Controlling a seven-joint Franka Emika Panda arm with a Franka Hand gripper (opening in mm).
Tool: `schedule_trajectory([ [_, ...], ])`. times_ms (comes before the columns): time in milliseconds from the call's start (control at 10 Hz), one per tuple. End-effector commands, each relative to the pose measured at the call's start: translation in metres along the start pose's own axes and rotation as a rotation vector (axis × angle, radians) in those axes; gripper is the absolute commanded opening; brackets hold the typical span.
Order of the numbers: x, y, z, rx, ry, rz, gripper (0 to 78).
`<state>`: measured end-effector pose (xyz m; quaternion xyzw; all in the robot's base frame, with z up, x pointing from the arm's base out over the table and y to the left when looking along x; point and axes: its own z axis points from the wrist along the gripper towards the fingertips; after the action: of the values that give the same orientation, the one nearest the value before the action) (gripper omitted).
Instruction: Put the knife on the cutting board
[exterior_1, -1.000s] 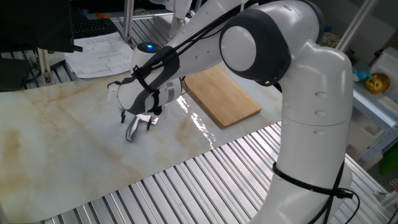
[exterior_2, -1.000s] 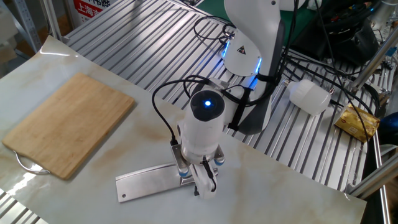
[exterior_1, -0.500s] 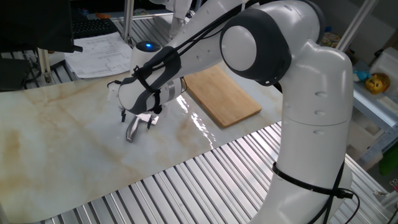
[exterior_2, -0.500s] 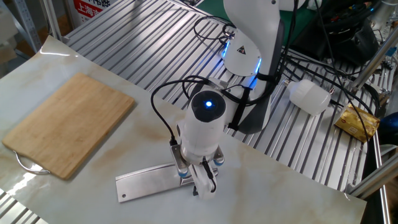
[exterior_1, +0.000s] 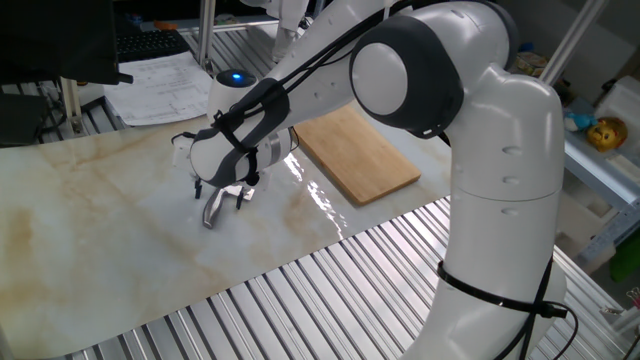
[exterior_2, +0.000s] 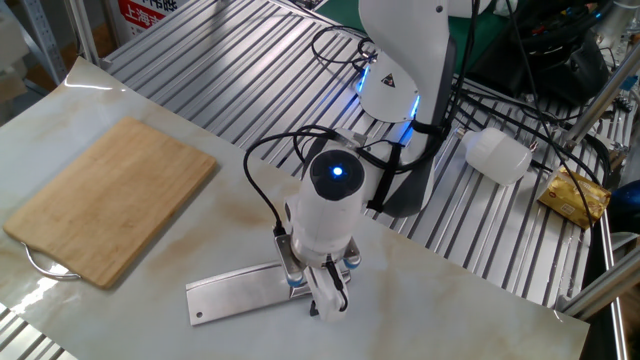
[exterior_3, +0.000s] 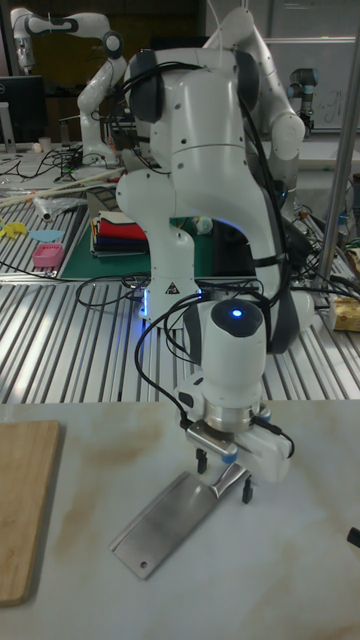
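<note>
The gripper (exterior_3: 226, 478) is down at the knife (exterior_3: 168, 521), fingers either side of the handle; they don't grip it yet. The knife lies flat on the table (exterior_2: 440, 300), well apart from the board (exterior_2: 105, 195) near the table's far corner.

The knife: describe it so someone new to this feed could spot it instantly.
On the pale marble-look table, look straight under the white arm's gripper. The knife lies flat there, apart from the cutting board. It is the only shiny all-metal thing: a broad rectangular blade with a small hole near one corner.
</note>
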<state>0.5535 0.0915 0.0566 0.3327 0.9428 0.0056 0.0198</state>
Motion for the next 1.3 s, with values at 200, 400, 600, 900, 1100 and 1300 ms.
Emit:
schedule_trajectory([
  [200, -0.0049, 0.0006, -0.0037, 0.009, -0.007, -0.006, 77.4],
  [400, -0.0053, 0.0008, -0.0028, 0.008, -0.004, -0.006, 77.4],
  [600, -0.0047, 0.0011, 0.0009, 0.008, -0.007, -0.005, 77.4],
  [900, -0.0063, 0.0011, 0.0010, 0.005, -0.006, -0.007, 77.4],
  [1100, -0.0070, 0.0011, 0.0005, 0.009, -0.008, -0.009, 77.4],
  [1300, -0.0070, 0.0011, 0.0006, 0.022, -0.015, -0.013, 77.4],
])
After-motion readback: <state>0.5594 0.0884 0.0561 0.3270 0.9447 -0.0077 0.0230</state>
